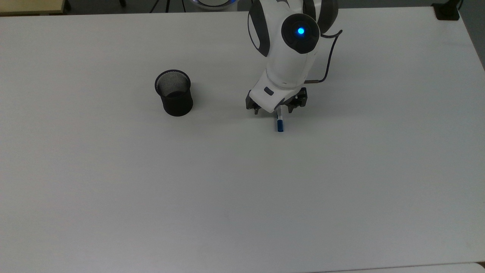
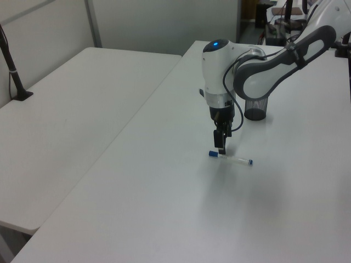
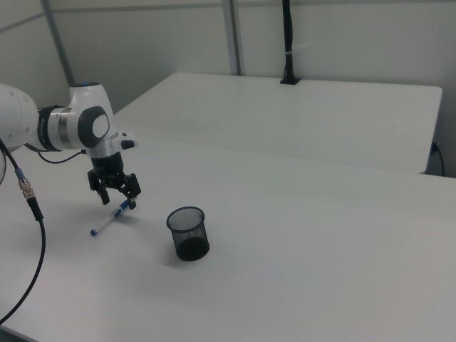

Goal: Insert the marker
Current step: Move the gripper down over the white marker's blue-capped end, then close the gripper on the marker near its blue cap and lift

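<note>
Right now a white robot arm reaches over a plain white worktop, and its jaws hang low over a marker that lies flat on the surface. The jaws are spread wide, one finger on each side of the marker's white barrel, and they hold nothing. In the right view the jaws stand above the capped half of the marker, with a little space between fingertips and pen. In the top view the blue cap and a short piece of the white barrel show just below the jaws, while the rest of the barrel is hidden beneath the arm's wrist. In the left view the marker lies crosswise under the jaws. A black mesh cup stands upright and apart, toward the top view's left of the marker.
</note>
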{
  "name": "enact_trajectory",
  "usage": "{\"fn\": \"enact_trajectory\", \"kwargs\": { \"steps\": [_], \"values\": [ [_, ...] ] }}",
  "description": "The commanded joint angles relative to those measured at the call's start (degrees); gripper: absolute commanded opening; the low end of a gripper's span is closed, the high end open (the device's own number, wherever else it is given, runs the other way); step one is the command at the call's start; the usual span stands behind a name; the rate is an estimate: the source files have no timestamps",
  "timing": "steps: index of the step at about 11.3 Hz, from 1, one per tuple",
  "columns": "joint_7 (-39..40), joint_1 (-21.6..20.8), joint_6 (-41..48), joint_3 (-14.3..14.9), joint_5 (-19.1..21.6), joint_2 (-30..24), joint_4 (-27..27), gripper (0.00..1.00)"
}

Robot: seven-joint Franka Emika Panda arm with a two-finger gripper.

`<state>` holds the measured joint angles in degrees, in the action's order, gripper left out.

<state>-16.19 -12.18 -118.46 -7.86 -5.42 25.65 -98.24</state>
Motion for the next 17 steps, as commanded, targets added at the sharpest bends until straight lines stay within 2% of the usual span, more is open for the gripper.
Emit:
{"fn": "enact_trajectory", "kwargs": {
  "steps": [1,2,4,8,9,11,14,17],
  "values": [
    [-4.97,-0.91,-3.61,0.47,-1.78,1.85,0.77,1.00],
    [-6.65,-0.91,-3.79,0.39,-3.36,2.29,0.85,0.96],
    [-8.07,-0.91,-4.84,0.47,-4.95,2.91,0.86,0.79],
    [-8.24,-0.82,-5.02,0.47,-5.39,3.00,0.59,0.20],
    [-8.59,-0.82,-5.54,0.47,-5.31,2.91,0.59,0.13],
    [-10.08,-0.74,-7.47,0.47,-5.31,3.00,0.50,0.07],
    [-11.31,-0.56,-7.66,0.82,-5.22,2.39,0.94,0.07],
    [-12.11,2.15,-6.96,1.70,-5.22,-3.65,0.94,0.07]
  ]
}}
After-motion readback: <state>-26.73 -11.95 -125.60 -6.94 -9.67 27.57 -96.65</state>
